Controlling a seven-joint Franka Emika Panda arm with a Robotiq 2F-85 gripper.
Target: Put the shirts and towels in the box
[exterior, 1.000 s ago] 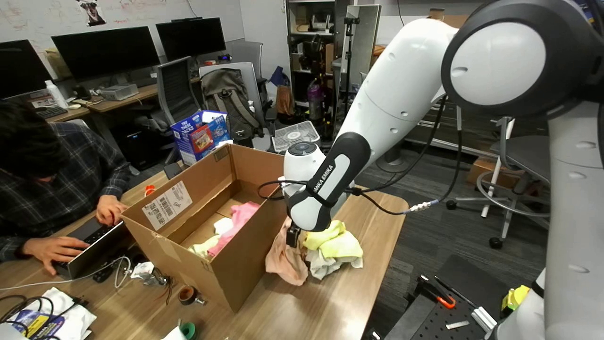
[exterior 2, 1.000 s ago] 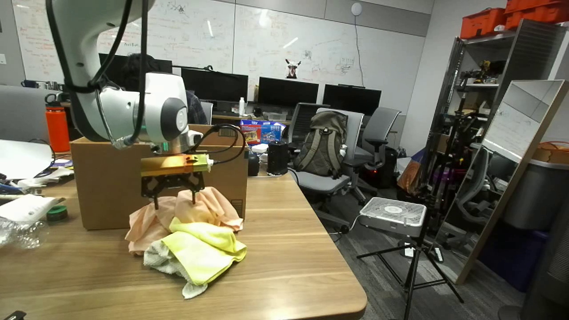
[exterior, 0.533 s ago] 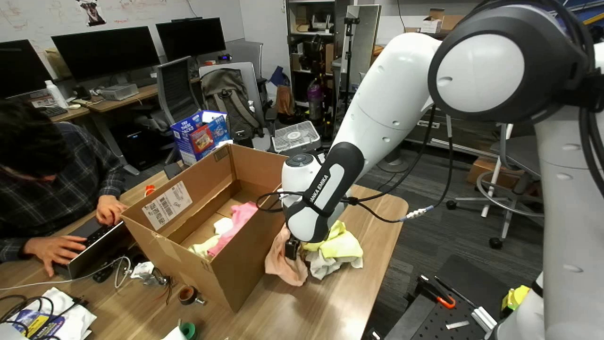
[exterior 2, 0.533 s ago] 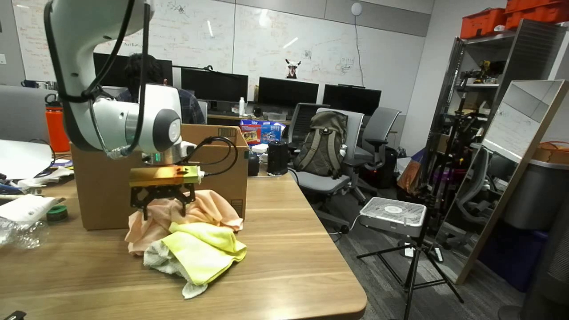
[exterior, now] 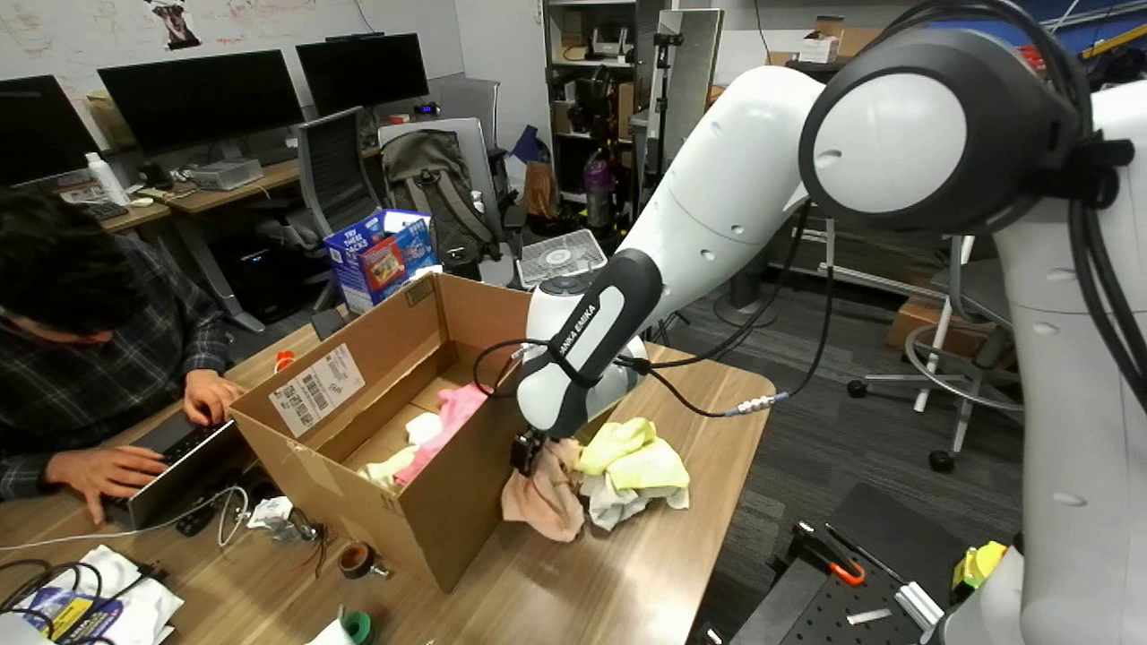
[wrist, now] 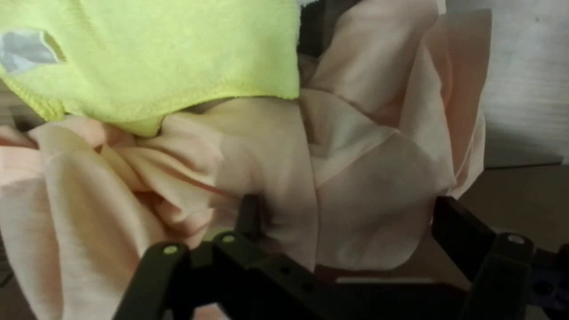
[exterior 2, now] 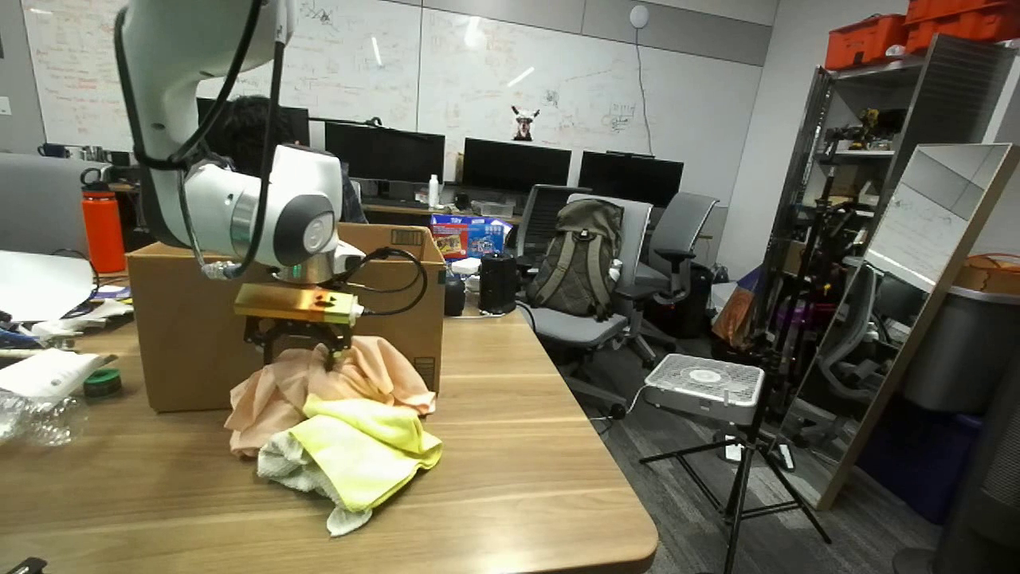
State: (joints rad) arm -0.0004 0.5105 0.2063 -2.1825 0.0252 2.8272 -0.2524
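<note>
Peach cloth (exterior 2: pixel 390 371) straddled by a wide gripper (wrist: pixel 346 202), no hold on it; lies on the surface (exterior 2: pixel 518 454) just beside the cardboard box (exterior 2: pixel 191 335).
Placed near the box wall, presumably for a short carry: lift, over the edge, release. Yellow-green towel (exterior 2: pixel 362 458) overlaps the peach piece, grey-white towel (exterior 2: pixel 283 462) under the yellow one, so pulling peach may drag them along. Pink cloth (exterior: pixel 455 414), a white piece (exterior: pixel 424 428) and a pale yellow-green piece (exterior: pixel 385 468) are already in the box. Gripper points down, jaws well apart, peach folds between them; in the wrist view one fingertip (wrist: pixel 250 215) sinks into a fold, the other stands at the cloth's edge, contact unclear. Reads as lining up a pinch: soft fabric should bunch, but a shallow bite could slip.
</note>
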